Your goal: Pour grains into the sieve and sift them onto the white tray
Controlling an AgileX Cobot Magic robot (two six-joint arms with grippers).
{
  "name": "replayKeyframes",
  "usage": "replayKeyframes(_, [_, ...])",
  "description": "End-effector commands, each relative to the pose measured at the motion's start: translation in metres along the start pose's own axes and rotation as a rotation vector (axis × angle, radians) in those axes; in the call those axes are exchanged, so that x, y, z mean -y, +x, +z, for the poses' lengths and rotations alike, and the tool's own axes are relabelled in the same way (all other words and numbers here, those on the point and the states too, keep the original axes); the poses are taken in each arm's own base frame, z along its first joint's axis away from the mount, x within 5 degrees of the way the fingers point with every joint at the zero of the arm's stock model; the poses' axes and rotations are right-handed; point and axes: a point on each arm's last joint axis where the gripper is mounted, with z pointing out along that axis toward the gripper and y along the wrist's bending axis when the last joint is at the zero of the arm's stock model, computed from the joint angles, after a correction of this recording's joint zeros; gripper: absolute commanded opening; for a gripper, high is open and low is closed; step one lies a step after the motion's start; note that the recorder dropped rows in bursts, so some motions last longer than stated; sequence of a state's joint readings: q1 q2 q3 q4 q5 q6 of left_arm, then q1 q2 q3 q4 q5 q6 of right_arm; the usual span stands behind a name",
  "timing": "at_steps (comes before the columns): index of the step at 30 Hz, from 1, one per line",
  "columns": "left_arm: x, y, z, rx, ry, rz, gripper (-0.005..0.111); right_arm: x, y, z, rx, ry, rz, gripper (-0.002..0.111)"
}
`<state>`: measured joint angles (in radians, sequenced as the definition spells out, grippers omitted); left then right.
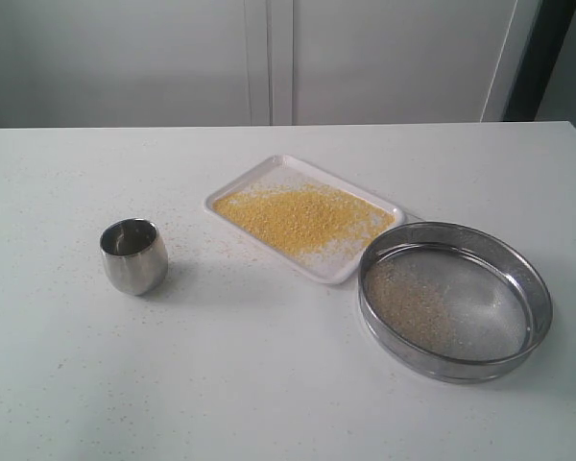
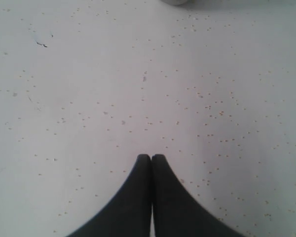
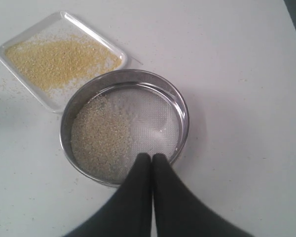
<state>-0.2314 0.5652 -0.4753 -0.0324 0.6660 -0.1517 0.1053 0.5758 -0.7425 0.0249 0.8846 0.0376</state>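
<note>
The white tray [image 1: 341, 267] lies at the table's middle with a heap of yellow grains [image 1: 302, 217] spread on it; it also shows in the right wrist view [image 3: 52, 102]. The steel sieve [image 1: 456, 365] rests flat on the table right of the tray, a thin patch of pale grains [image 1: 408, 307] on its mesh. In the right wrist view the sieve [image 3: 183, 111] lies below my right gripper [image 3: 152, 157], which is shut and empty. My left gripper [image 2: 151, 157] is nearly shut over bare table dotted with stray grains. Neither gripper appears in the exterior view.
A small rounded steel cup [image 1: 133, 255] stands upright on the left of the table, apart from the tray. Loose granules are scattered over the white tabletop [image 2: 138, 98]. White cabinet doors stand behind the table's far edge.
</note>
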Motion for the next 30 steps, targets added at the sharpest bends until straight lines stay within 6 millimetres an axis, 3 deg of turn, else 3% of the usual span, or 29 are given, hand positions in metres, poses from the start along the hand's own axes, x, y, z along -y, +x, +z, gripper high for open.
replayKeyframes(1, [0.000, 0.003, 0.001, -0.010, 0.005, -0.002, 0.000, 0.000, 0.011, -0.005, 0.045, -0.003, -0.017, 0.000])
replayKeyframes(13, [0.000, 0.003, 0.001, -0.010, 0.005, -0.002, 0.000, 0.002, 0.030, 0.023, 0.116, -0.005, -0.009, 0.000])
replayKeyframes(30, [0.000, 0.003, 0.001, -0.010, 0.005, -0.002, 0.000, 0.002, 0.033, 0.024, 0.104, -0.004, -0.009, 0.000])
